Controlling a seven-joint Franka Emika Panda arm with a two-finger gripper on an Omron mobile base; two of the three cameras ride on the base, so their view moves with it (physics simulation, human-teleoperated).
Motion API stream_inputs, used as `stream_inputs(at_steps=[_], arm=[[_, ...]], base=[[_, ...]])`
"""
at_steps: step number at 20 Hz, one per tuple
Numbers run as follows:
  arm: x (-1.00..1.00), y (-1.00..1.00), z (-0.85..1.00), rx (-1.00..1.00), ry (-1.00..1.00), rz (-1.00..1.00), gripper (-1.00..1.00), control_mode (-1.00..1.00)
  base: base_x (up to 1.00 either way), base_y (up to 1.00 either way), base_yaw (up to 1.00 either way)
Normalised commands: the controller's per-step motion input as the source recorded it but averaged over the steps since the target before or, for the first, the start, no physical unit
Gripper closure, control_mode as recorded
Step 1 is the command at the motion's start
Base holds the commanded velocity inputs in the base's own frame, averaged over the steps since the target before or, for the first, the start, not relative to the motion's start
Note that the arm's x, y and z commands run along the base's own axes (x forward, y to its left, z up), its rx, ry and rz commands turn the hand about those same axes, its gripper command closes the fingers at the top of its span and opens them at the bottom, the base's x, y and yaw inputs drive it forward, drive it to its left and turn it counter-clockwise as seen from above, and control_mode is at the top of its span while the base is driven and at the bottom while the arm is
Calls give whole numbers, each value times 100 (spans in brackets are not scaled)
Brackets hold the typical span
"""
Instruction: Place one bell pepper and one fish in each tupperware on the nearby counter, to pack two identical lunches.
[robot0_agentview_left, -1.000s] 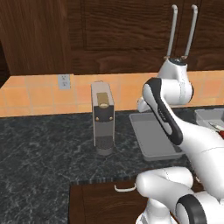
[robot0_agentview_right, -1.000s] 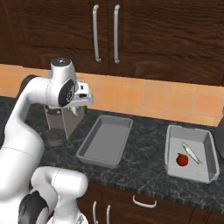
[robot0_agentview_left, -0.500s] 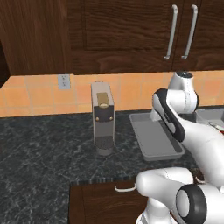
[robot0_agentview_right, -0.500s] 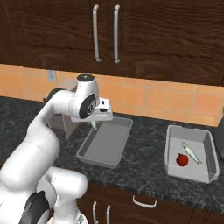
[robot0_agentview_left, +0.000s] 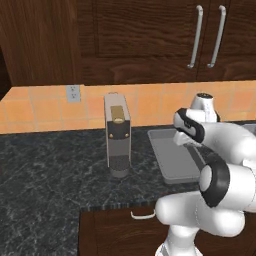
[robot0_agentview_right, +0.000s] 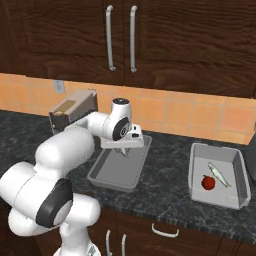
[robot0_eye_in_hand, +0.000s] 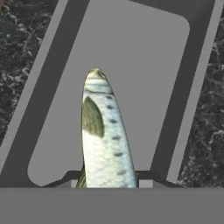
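My gripper (robot0_agentview_right: 123, 148) is shut on a silvery green-backed fish (robot0_eye_in_hand: 103, 135) and hangs just above the left tupperware (robot0_agentview_right: 107, 178), a shallow grey tray. In the hand view the fish points out over this tray's bare floor (robot0_eye_in_hand: 144, 65). The same tray (robot0_agentview_left: 172, 161) lies partly behind my arm in the left base view. The right tupperware (robot0_agentview_right: 236, 196) holds a red bell pepper (robot0_agentview_right: 208, 183) and a second fish (robot0_agentview_right: 219, 174) side by side. Both trays rest on the dark speckled counter (robot0_agentview_right: 165, 200).
A tall grey coffee machine (robot0_agentview_left: 117, 134) stands on the counter left of the left tray, near the tiled back wall. Dark wooden cabinets with silver handles (robot0_agentview_right: 109, 37) hang above. A drawer handle (robot0_agentview_right: 165, 232) shows below the counter's front edge.
The arm has swung right from beside the coffee machine and come down over the left tray, carrying the fish. The right tray's contents have not moved.
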Motion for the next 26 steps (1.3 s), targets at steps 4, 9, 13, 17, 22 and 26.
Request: stream_inputs(at_steps=[4, 9, 13, 17, 22, 26], arm=[[56, -6, -51, 0, 8, 1, 100, -100], [34, -2, -82, 0, 1, 3, 100, -100], [37, 0, -64, 0, 0, 2, 100, -100], [37, 0, -9, 0, -11, 0, -100, -100], [18, 0, -2, 0, -22, 0, -100, -100], [-10, 0, 8, 0, -14, 0, -100, -100]], base=[[0, 0, 0], [0, 0, 0], [0, 0, 0], [0, 0, 0], [0, 0, 0], [0, 0, 0]])
